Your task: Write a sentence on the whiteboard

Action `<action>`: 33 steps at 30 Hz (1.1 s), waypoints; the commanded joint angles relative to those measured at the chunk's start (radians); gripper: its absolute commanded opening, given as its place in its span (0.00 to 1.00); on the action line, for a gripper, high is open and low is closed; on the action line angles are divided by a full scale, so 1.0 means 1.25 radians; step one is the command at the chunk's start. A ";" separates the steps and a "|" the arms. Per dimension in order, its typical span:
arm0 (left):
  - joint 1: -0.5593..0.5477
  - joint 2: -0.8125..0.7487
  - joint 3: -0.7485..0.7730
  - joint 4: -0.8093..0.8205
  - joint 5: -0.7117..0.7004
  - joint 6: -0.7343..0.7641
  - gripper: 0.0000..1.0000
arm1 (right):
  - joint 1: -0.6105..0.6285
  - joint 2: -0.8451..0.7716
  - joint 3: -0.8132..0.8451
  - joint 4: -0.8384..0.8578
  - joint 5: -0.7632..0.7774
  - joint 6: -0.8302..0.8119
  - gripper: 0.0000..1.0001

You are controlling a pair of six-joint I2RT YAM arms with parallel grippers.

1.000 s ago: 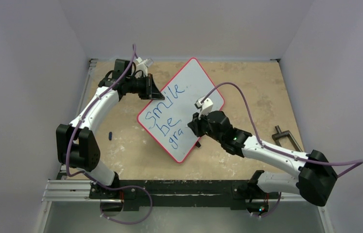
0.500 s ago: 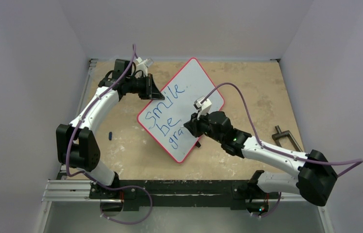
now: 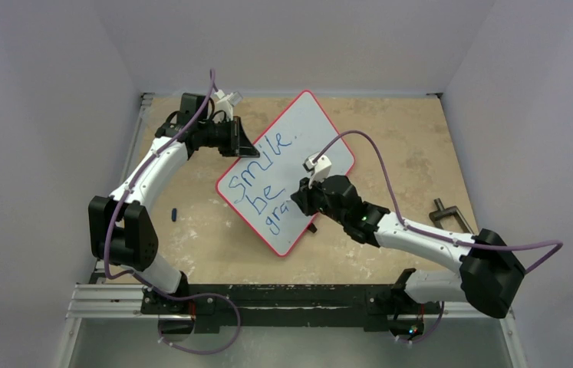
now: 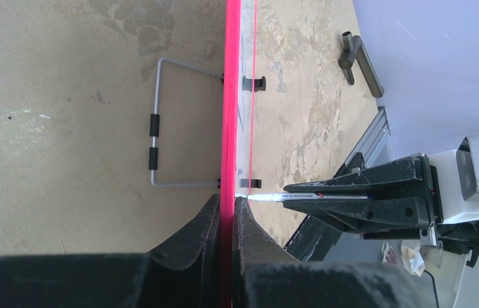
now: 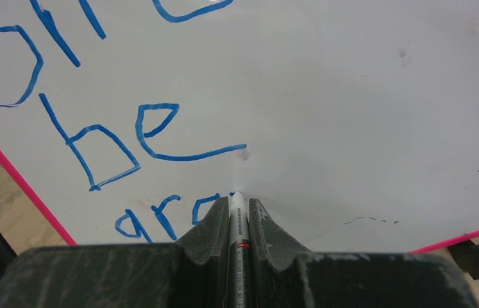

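Observation:
The whiteboard, white with a thin red rim, stands slantwise in the middle of the table. Blue words of the sentence read "smile", "be" and "gra" in three slanted lines. My left gripper is shut on the board's far left rim, one finger on each side. My right gripper is shut on a white marker. The marker's tip touches the board just right of "gra". The left wrist view shows the marker meeting the board's face.
A small blue cap lies on the table left of the board. A metal clamp lies at the right edge. A wire stand and black feet project from the board. Walls close in the table on three sides.
My right arm has carried the marker a little to the left along the third line. The left gripper and the board have not moved.

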 commanded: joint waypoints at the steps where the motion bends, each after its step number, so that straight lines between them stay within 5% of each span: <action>1: 0.003 -0.038 0.013 0.027 -0.034 0.013 0.00 | -0.007 0.022 0.046 0.000 0.075 0.009 0.00; 33: 0.002 -0.041 0.013 0.029 -0.033 0.011 0.00 | -0.021 -0.003 0.091 -0.014 0.016 0.037 0.00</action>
